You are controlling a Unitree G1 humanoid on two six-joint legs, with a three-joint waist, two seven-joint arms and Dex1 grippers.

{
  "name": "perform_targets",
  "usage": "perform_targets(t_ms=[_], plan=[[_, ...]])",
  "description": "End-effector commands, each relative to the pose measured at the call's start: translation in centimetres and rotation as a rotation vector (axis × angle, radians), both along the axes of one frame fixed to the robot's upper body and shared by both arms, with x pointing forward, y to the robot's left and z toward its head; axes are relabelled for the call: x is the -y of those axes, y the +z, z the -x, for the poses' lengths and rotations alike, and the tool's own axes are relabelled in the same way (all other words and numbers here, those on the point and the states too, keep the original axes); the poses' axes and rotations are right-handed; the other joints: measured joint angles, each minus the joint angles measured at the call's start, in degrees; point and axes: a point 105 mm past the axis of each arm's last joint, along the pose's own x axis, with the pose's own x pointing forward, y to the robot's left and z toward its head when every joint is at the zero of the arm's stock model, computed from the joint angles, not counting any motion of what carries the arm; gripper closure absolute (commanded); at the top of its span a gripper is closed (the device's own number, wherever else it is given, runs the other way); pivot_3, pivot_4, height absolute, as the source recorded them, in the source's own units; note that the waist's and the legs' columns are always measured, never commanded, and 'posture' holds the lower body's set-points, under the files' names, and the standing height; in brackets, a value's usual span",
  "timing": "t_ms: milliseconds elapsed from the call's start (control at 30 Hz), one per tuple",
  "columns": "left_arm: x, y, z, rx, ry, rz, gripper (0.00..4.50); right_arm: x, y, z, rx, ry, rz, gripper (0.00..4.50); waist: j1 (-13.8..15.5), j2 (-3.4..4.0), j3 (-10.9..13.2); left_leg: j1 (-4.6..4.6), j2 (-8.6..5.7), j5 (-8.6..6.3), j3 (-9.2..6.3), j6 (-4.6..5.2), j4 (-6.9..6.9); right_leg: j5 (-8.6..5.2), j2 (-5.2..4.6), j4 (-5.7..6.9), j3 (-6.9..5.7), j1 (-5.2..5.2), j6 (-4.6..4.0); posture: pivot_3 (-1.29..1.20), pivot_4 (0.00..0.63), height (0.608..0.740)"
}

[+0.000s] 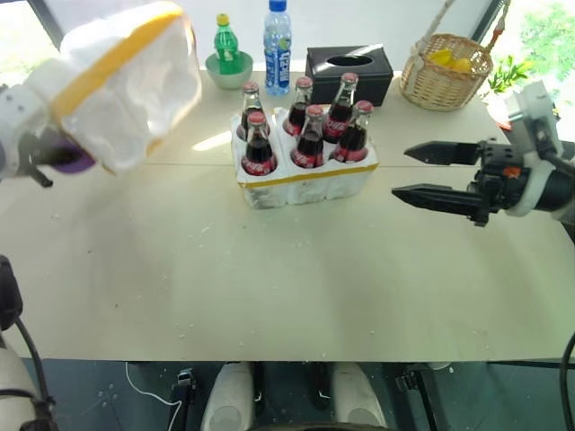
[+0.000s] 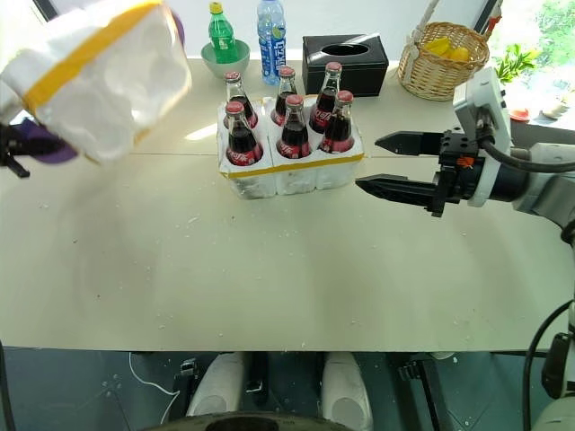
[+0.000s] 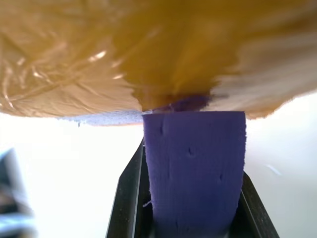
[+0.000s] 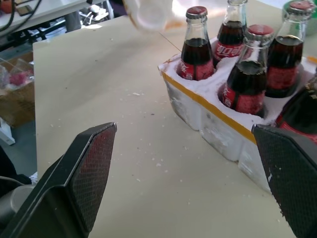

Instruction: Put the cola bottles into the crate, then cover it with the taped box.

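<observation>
- Left gripper (image 3: 190,163), with a purple pad on its finger, is clamped on the edge of the taped box (image 1: 126,85) and holds it in the air over the table's left side, well apart from the crate.
- Crate (image 1: 305,180) stands on the table (image 1: 287,278) near the middle, and all six cola bottles (image 1: 310,139) stand upright in its wells.
- Right gripper (image 1: 429,172) hovers beside the crate on the right, its fingers wide apart and holding nothing.
- Behind the crate stand a green soda bottle (image 1: 225,42) in a bowl (image 1: 229,72), a water bottle (image 1: 277,36), a black tissue box (image 1: 349,72) and a wicker basket (image 1: 446,76).
</observation>
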Motion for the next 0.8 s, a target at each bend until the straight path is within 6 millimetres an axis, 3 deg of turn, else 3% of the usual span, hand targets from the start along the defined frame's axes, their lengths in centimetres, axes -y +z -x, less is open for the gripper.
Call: perform_targets(t_ms=[33, 233, 467, 567, 733, 767, 800], plan=[[4.5, 8.0, 0.1, 0.471, -0.099, -0.243, 4.20, 0.8, 1.2, 0.4, 0.049, -0.038, -0.006, 0.00, 0.0, -0.07, 0.0, 0.00, 0.00, 0.00, -0.04, 0.00, 0.00, 0.01, 0.00, 0.00, 0.00, 0.02, 0.01, 0.00, 0.150, 0.740], [12.4, 6.8, -0.5, 0.528, -0.245, -0.439, 4.20, 1.4, 0.6, -0.2, 0.056, -0.104, -0.007, 0.00, -0.2, -0.02, -0.1, 0.15, -0.04, 0.03, 0.09, -0.04, 0.04, 0.04, -0.01, 0.02, 0.03, 0.16, 0.06, 0.00, 0.150, 0.740], [19.4, 4.3, 0.4, 0.585, -0.376, -0.630, 4.20, 1.9, 1.0, -0.5, 0.059, -0.143, -0.038, 0.00, -0.1, -0.02, 0.0, 0.11, -0.03, 0.18, 0.09, -0.30, 0.04, 0.03, 0.12, 0.01, 0.05, 0.14, 0.06, 0.00, 0.150, 0.740], [20.6, 3.8, 0.2, 0.607, -0.383, -0.697, 4.20, 1.9, 1.0, -0.5, 0.058, -0.143, -0.039, 0.00, -0.1, -0.02, -0.1, 0.12, -0.03, 0.18, 0.08, -0.29, 0.04, 0.03, 0.11, -0.01, 0.05, 0.14, 0.06, 0.00, 0.150, 0.740], [19.9, 1.9, -0.3, 0.593, -0.362, -0.974, 4.20, 1.8, 1.1, -0.6, 0.065, -0.159, -0.073, 0.00, -0.1, -0.02, -0.1, 0.15, -0.04, 0.13, 0.07, -0.21, 0.04, 0.03, 0.11, 0.00, 0.06, 0.16, 0.06, 0.00, 0.150, 0.740], [19.5, 1.6, -0.4, 0.585, -0.348, -0.984, 3.17, 1.8, 1.2, -0.6, 0.065, -0.161, -0.080, 0.00, -0.1, -0.02, -0.1, 0.15, -0.03, 0.14, 0.08, -0.21, 0.04, 0.03, 0.11, 0.00, 0.06, 0.16, 0.06, 0.00, 0.150, 0.740], [19.4, 1.4, -0.5, 0.577, -0.343, -0.984, 2.82, 1.8, 1.2, -0.6, 0.065, -0.162, -0.087, 0.00, -0.1, -0.02, -0.1, 0.15, -0.03, 0.14, 0.07, -0.22, 0.04, 0.03, 0.11, 0.00, 0.06, 0.16, 0.05, 0.00, 0.150, 0.740]])
